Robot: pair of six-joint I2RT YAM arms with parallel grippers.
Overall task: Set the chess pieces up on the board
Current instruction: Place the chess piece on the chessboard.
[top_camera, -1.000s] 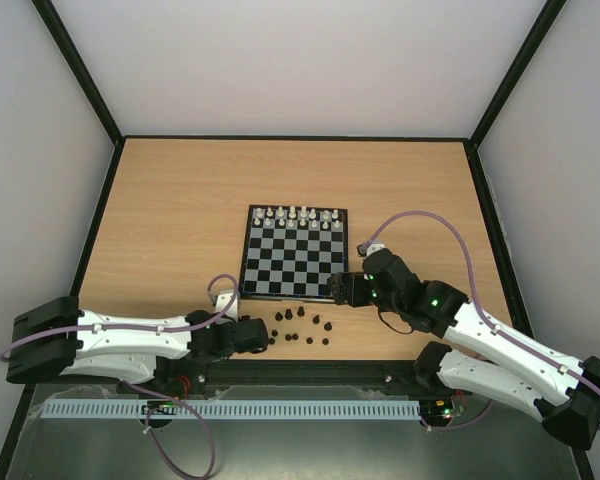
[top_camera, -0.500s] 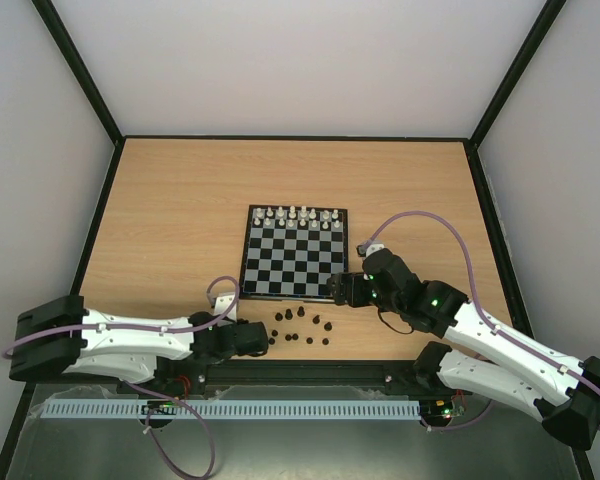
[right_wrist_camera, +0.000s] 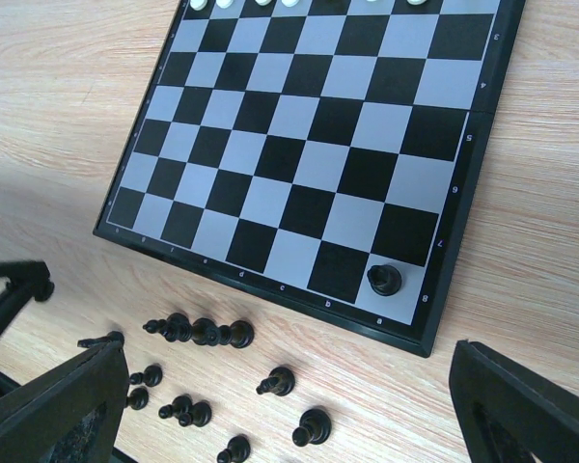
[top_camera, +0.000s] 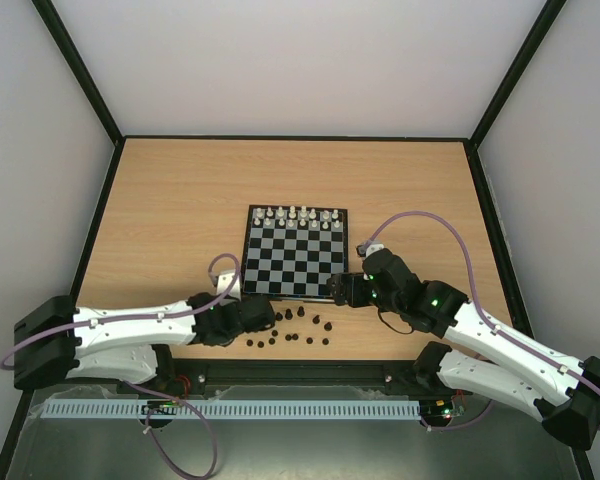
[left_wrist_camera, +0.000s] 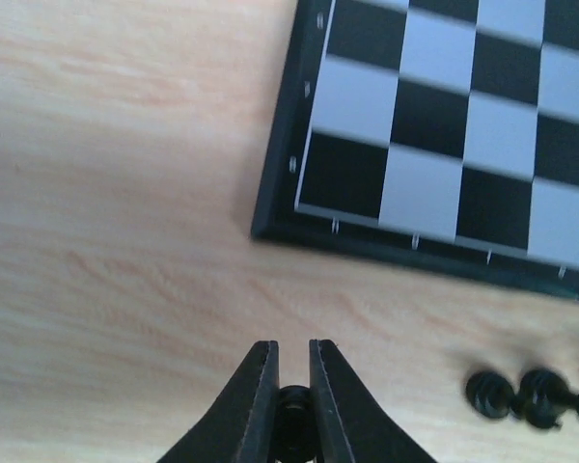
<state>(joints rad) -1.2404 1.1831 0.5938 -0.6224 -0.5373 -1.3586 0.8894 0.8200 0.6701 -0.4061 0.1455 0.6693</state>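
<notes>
The board (top_camera: pixel 295 262) lies mid-table, with one black piece (right_wrist_camera: pixel 384 280) on its near right corner square. Several other black chess pieces (top_camera: pixel 298 330) lie scattered on the wood in front of the board's near edge. My left gripper (top_camera: pixel 264 318) hovers just off the board's near left corner (left_wrist_camera: pixel 270 230), shut on a small black chess piece (left_wrist_camera: pixel 292 413) held deep between the fingers. Over the board's near right corner, my right gripper (top_camera: pixel 336 288) is open with nothing between its fingers, the loose pieces (right_wrist_camera: pixel 205 333) below it.
White pieces (top_camera: pixel 295 215) stand in a row along the board's far edge. Pale walls (top_camera: pixel 98 215) border the tabletop on both sides and at the back. The arm bases and a rail sit along the near edge.
The left gripper has shut on a black piece from the left end of the scatter and moved forward toward the board's near left corner. The right arm has not moved.
</notes>
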